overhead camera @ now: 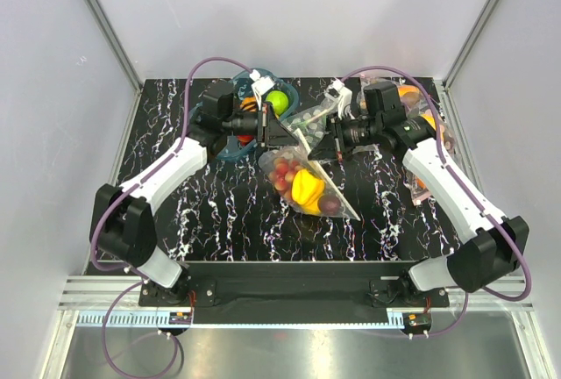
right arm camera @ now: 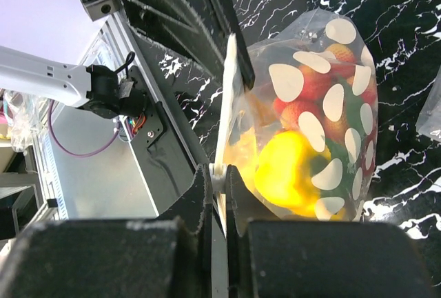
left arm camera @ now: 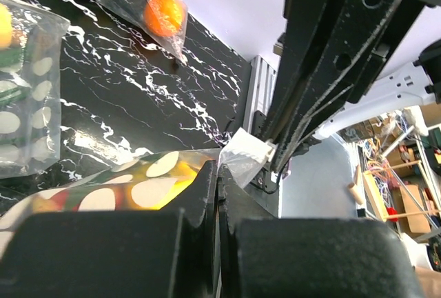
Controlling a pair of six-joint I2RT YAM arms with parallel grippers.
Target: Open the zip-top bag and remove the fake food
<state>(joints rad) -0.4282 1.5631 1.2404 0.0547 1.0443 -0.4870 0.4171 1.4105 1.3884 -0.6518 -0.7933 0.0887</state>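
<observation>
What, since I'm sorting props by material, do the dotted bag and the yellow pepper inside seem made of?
The bag looks like thin clear plastic film, glossy; contents show through and it creases. The yellow pepper is probably moulded plastic: smooth, shiny, bright highlights.

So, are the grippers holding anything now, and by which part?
Yes. Both are shut on the zip-top bag: the left gripper pinches a corner of its zip edge, the right gripper pinches the zip strip. The fake food is inside.

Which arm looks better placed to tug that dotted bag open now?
Left, probably. The left gripper is shut on the zip-top bag's corner, free to pull sideways; the right gripper clamps the seal beside the fake food, steadying it.
</observation>
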